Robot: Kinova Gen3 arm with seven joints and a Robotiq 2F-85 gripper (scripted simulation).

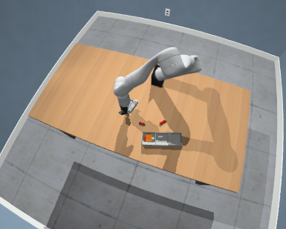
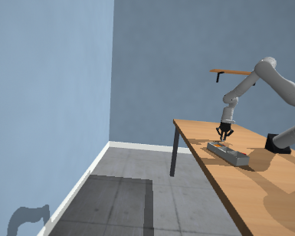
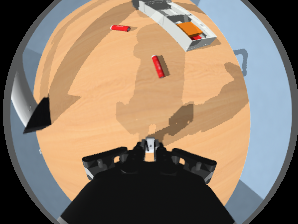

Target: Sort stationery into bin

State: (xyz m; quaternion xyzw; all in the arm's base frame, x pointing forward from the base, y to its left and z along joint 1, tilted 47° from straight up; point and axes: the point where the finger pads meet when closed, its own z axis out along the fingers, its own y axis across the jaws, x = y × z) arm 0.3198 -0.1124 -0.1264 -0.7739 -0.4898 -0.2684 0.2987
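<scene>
Pinching a small pale object [image 3: 150,147], the pincer [image 3: 150,151] hangs above the table [image 1: 83,82], two red pieces [image 1: 142,123] lying before the bins [image 1: 174,139].

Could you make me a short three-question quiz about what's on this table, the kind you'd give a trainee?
1. True or false: the hand is shut on a small pale thing.
2. How many small red things lie loose on the table?
3. The orange thing in the grey bin tray sits at which end, seen from the top view? A) the left end B) the middle C) the right end

Key
1. True; the thing is too small to name.
2. Two, both between the hand and the tray.
3. A.
</scene>
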